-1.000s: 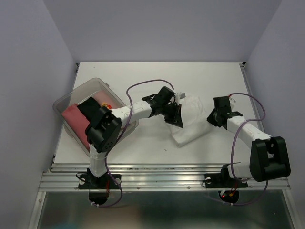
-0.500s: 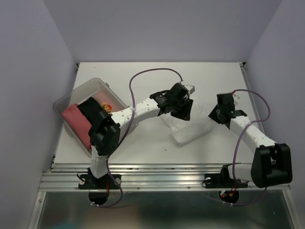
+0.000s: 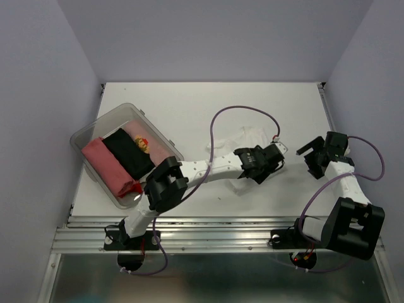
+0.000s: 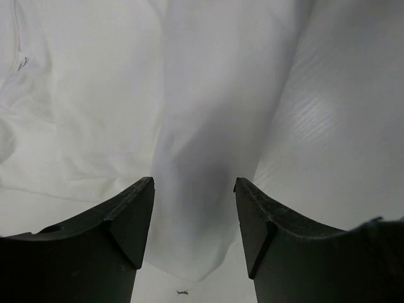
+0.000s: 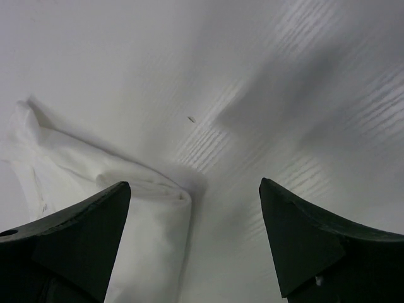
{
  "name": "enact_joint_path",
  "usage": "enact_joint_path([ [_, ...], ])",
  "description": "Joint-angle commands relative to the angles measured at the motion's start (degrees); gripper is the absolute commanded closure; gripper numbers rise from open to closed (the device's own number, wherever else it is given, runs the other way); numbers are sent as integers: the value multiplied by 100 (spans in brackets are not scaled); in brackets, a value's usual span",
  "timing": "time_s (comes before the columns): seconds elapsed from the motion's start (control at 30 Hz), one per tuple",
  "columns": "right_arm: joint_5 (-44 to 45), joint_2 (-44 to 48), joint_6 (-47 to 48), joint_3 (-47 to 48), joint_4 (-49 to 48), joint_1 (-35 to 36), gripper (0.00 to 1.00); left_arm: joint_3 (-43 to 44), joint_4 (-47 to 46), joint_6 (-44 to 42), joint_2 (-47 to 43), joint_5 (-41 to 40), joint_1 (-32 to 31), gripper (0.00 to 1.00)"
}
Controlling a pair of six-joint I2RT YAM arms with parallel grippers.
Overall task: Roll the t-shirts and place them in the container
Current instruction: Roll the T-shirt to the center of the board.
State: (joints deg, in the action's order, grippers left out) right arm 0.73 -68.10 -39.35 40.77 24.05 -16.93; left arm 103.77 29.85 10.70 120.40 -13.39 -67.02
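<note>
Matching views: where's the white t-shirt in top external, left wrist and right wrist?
Top external: white t-shirt lies right of centre, partly under the left arm.
Left wrist: it fills the left and centre, with a folded strip running towards the bottom edge.
Right wrist: it is at lower left, folded edge showing.
Shared landmark: the white table, bare at the right in both wrist views.

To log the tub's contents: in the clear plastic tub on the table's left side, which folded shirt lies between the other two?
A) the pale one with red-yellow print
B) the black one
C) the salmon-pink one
B: the top view shows the black cloth shirt between the salmon-pink shirt and the pale printed shirt inside the clear plastic tub.
</note>
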Motion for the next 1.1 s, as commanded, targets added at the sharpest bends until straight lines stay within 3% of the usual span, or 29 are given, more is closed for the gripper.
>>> enact_joint_path([
  [0.0,-512,156,-125,-122,-6,-311,11,75,-57,-717,10,-1367,-460,35],
  [0.2,-565,148,-160,-87,-41,-443,10,-630,-1059,-1615,-148,-1965,-917,35],
  [0.4,-715,95,-160,-131,-111,-443,10,-208,-682,-1659,326,-2098,-1006,27],
  [1.07,-864,191,-178,-140,-199,-443,9,240,-348,-1879,1336,-2501,-1041,20],
])
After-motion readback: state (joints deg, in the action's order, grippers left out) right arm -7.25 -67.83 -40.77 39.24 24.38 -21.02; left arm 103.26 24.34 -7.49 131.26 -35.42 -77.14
